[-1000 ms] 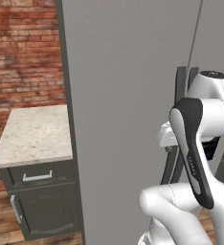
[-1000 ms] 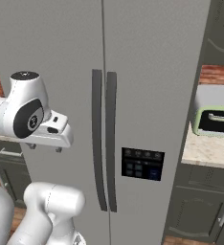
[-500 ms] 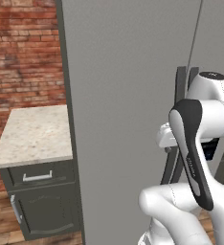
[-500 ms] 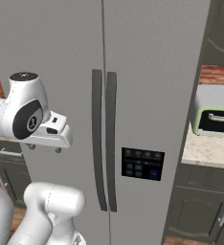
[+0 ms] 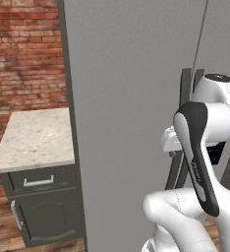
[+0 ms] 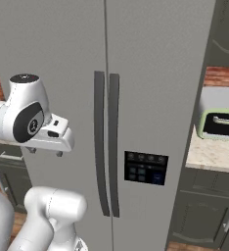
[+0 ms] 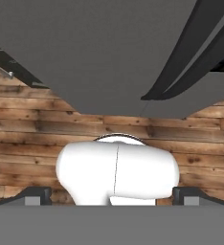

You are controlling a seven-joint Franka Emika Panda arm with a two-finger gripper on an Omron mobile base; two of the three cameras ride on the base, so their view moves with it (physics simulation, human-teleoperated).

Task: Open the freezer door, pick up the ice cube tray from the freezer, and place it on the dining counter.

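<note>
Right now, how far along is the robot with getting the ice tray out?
Barely begun. Nothing looks done: the freezer door is shut, its dark handle untouched. In hand: the open gripper hangs in front of that door, holding nothing. Left: opening the door, taking the tray and placing it on the counter.

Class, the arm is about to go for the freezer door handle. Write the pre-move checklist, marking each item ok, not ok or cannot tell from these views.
1. Freezer door closed, so the handle is where expected: ok, both doors sit flush.
2. Correct handle picked, the left handle, not the one beside the dispenser panel: ok, it is plainly visible.
3. Gripper open wide enough: ok, the fingertips sit far apart at the view's corners.
4. Gripper aligned with the handle: not ok, the hand view faces down at the wooden floor.
5. Ice cube tray inside: cannot tell, the door hides it.
</note>
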